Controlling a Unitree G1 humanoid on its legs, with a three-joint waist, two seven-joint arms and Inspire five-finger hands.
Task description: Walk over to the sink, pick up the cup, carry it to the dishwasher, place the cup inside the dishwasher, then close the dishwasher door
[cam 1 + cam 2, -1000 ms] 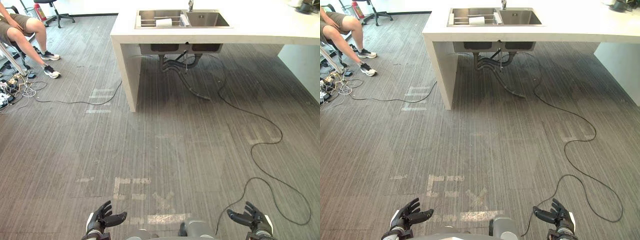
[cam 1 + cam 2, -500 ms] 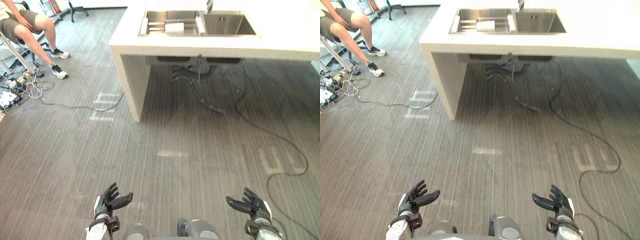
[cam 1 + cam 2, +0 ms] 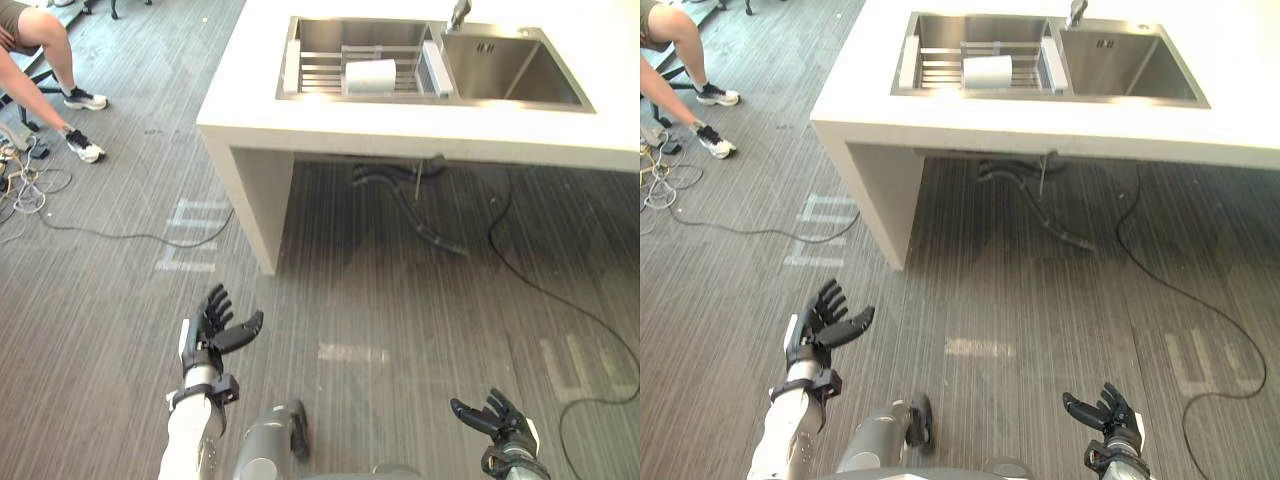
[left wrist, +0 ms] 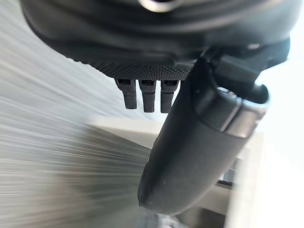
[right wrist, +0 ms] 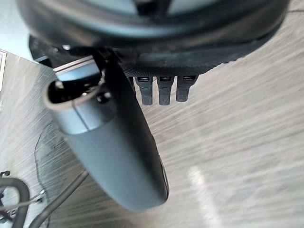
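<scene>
Cup (image 3: 370,76) in sink (image 3: 512,82), well beyond left hand (image 3: 212,330)

A white worktop (image 3: 330,120) at twelve o'clock holds a steel sink (image 3: 515,72). On the grey floor (image 3: 420,300), a pale tape mark (image 3: 350,352) lies at six o'clock.

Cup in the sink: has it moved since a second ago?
No. The cup lies at the same spot on the rack in the sink; only the camera has moved closer.

dark left hand (image 3: 207,338), silver-grey forearm (image 3: 190,442), dark right hand (image 3: 500,424), textured palm (image 4: 147,71)
</scene>
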